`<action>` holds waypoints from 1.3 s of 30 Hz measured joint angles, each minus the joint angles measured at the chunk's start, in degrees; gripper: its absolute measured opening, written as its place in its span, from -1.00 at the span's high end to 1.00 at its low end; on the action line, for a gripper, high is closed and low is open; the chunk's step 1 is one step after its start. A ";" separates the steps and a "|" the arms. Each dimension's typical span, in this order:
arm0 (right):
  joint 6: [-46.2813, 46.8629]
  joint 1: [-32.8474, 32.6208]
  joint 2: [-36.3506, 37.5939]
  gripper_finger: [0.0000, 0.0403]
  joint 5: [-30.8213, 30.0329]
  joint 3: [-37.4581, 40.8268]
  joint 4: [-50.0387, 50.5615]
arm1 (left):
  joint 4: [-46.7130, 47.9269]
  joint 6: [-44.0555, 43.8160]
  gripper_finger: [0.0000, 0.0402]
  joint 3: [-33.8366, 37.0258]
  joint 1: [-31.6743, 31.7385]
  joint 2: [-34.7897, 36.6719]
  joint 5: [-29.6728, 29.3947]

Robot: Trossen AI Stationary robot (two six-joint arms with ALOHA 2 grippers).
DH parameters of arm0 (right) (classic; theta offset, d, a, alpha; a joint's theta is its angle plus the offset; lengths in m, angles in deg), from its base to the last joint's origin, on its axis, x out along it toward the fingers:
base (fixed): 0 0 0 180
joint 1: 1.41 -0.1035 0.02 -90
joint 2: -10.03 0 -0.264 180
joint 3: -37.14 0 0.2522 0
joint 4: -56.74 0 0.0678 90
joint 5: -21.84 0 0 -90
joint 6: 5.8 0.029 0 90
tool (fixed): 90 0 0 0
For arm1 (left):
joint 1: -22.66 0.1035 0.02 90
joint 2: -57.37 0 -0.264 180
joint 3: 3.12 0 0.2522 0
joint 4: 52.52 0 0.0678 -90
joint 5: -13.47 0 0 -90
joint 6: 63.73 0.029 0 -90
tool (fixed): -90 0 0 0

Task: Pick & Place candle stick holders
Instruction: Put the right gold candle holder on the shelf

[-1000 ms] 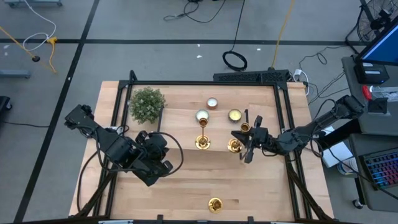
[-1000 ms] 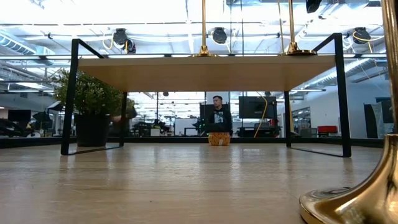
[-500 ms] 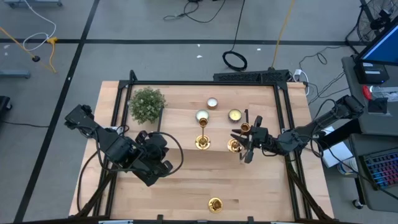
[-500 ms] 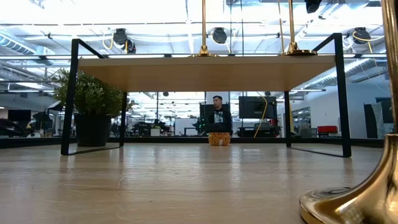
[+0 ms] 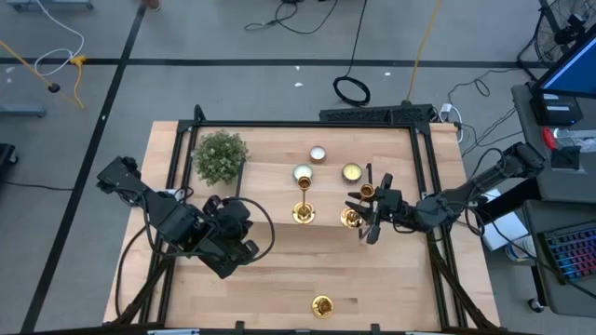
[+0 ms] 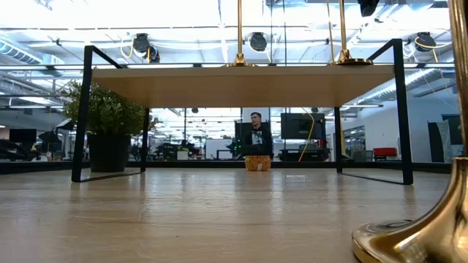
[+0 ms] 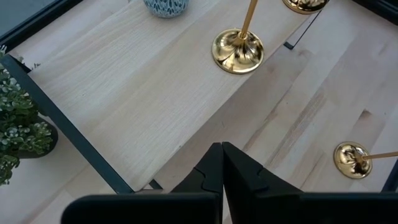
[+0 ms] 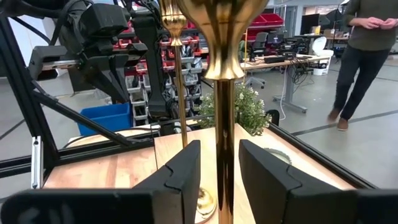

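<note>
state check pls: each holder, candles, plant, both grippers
Holder at right gripper: upright on the raised shelf, stem between the fingers, not clamped.
Holder beside it: upright on the shelf, free.
Near-edge holder: upright on the table, untouched.
Tealight candles: unlit, two on the shelf, one on the table behind it.
Plant: upright.
Right gripper: open around the stem.
Left gripper: shut, empty.

- Candle stick holder [image 6: 420, 237], low view: only base edge and lower stem in frame.
- Person [image 8: 364, 46], right wrist view: head cut off.
- Plant [image 7: 18, 134], left wrist view: partly cropped.
</note>
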 joint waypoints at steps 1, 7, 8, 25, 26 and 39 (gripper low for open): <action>-0.11 0.00 0.00 0.46 -0.02 0.00 0.00 | 0.00 -0.09 0.97 0.00 0.00 0.00 0.00; -1.19 0.18 0.00 0.49 -0.33 0.00 0.02 | -0.05 -0.31 0.92 0.00 -0.01 0.00 0.00; -1.49 0.30 0.00 0.49 -0.33 0.00 0.02 | -0.06 -0.33 0.93 0.00 -0.02 0.00 0.00; -2.57 3.62 -0.02 0.52 -0.04 0.00 0.17 | -0.04 -0.39 0.98 0.00 -0.04 0.00 -0.02; -2.57 3.75 -0.02 0.52 -0.04 0.02 0.20 | -0.06 -0.37 0.97 0.00 -0.04 0.00 -0.02; 0.84 3.97 -0.02 0.53 0.13 0.02 0.42 | -0.02 0.03 0.95 0.00 0.00 0.00 -0.02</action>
